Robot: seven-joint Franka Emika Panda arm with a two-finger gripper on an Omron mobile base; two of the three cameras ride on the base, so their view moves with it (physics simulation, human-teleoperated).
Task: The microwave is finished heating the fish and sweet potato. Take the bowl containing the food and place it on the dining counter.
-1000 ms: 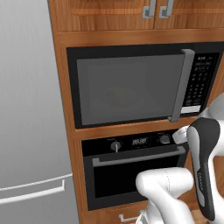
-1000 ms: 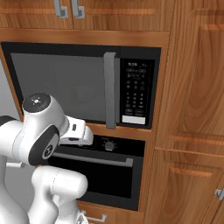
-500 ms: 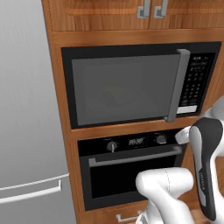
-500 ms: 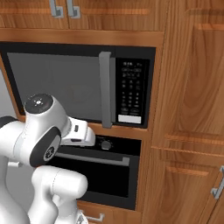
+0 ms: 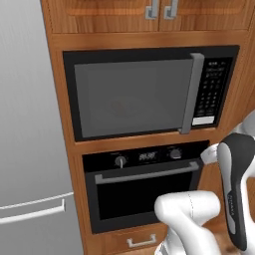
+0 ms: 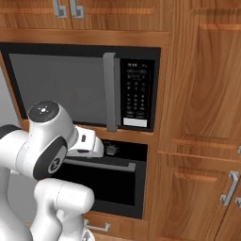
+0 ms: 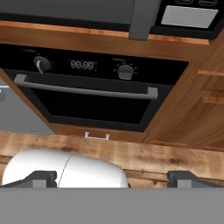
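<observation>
- The microwave (image 5: 149, 92) sits built into a wooden cabinet wall at upper height, its door fully closed.
- Its large grey glass door (image 6: 59, 89) is dim; a faint rounded shape shows behind the glass in the left base view, too vague to identify.
- A vertical grey bar handle (image 5: 191, 93) runs down the right edge of the door, with the keypad panel (image 6: 136, 94) just to its right.
- Directly below the microwave is a black oven (image 5: 144, 187) with two knobs, a small display and a horizontal handle (image 7: 85, 90); it is also shut.
- A small drawer pull (image 7: 96, 136) sits under the oven, above a wooden floor (image 7: 166, 157).
- A grey refrigerator (image 5: 27, 139) stands to the left of the cabinet column; wooden cupboard doors (image 6: 207, 117) fill the wall to the right.
- Two upper cupboard handles (image 5: 160, 8) hang above the microwave.
- The arm (image 6: 44, 146) is folded low in front of the oven, well apart from the microwave handle.
- The pincer (image 7: 114, 179) points down toward the oven front and floor; its two dark tips stand far apart at the bottom of the hand view, so it is wide and holds nothing.
</observation>
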